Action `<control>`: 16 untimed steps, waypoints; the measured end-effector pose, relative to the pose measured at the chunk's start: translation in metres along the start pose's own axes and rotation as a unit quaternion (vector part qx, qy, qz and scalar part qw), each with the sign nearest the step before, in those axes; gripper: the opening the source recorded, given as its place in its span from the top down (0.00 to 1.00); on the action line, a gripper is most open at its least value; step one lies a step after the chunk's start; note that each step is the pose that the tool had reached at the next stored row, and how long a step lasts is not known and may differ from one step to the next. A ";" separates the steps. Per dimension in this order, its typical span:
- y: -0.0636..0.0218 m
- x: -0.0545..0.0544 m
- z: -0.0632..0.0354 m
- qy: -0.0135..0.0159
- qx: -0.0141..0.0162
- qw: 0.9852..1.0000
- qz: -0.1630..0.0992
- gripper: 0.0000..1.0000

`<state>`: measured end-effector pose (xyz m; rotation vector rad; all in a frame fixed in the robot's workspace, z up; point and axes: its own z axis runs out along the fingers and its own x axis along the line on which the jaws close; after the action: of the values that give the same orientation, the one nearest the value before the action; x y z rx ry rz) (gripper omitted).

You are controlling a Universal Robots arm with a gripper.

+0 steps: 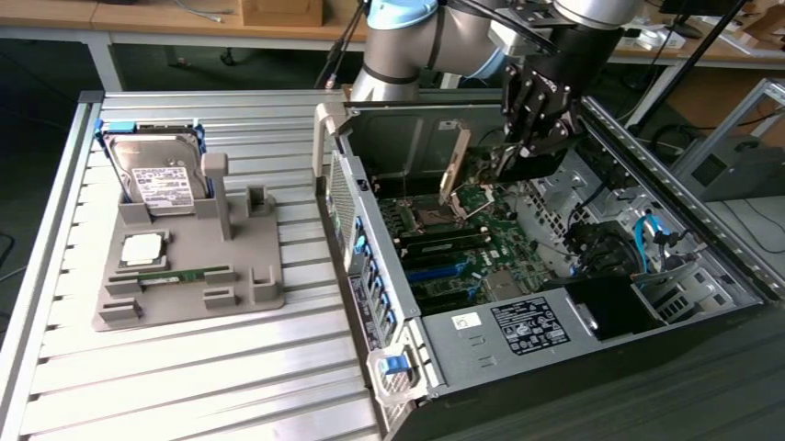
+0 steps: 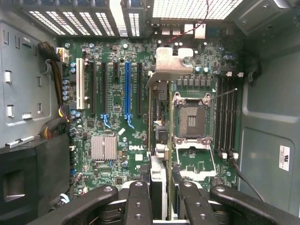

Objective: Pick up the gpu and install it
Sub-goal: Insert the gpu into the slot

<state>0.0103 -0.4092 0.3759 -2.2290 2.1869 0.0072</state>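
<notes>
Gripper (image 1: 520, 165) (image 2: 159, 190) jaws partly closed, clamped on the gpu (image 1: 457, 158) (image 2: 159, 124). Black fingers (image 2: 138, 199) press both flat faces of the card at one end. Card is held on edge inside the open PC case (image 1: 368, 230), pale metal bracket strip at the end away from the fingers. Can't tell if its lower edge touches the board.

Under the card is the green motherboard (image 1: 460, 253) (image 2: 117, 98). In the wrist view the card's edge runs between the black expansion slot beside the blue PCIe slot (image 2: 127, 89) and the open CPU socket (image 2: 191, 119), just beside the socket. White slot (image 2: 80, 89) and small silver heatsink (image 2: 103, 147) lie beyond the blue one. RAM slots (image 2: 227, 117) are past the socket.

In the exterior view, power supply (image 1: 528, 323) is at 6 o'clock from the gripper and blue cables (image 1: 650, 241) at 4 o'clock, apart from the card. Grey fixture tray (image 1: 184, 285) sits at 8 o'clock, outside the case on the slatted table (image 1: 184, 377), carrying a hard drive (image 1: 160, 175) upright, a CPU chip (image 1: 143, 246) and a green memory stick (image 1: 178, 273).
</notes>
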 end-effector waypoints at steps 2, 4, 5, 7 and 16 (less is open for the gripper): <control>0.0002 0.000 0.0006 0.000 0.000 1.000 0.000 0.72; 0.0005 0.000 0.0017 0.000 0.000 1.000 0.000 0.72; 0.0006 0.000 0.0021 0.000 0.000 1.000 0.000 0.72; 0.0007 0.000 0.0027 0.000 0.000 1.000 0.000 0.72; 0.0011 0.001 0.0056 0.000 0.000 1.000 0.000 0.72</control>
<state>0.0093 -0.4099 0.3703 -2.2290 2.1869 0.0072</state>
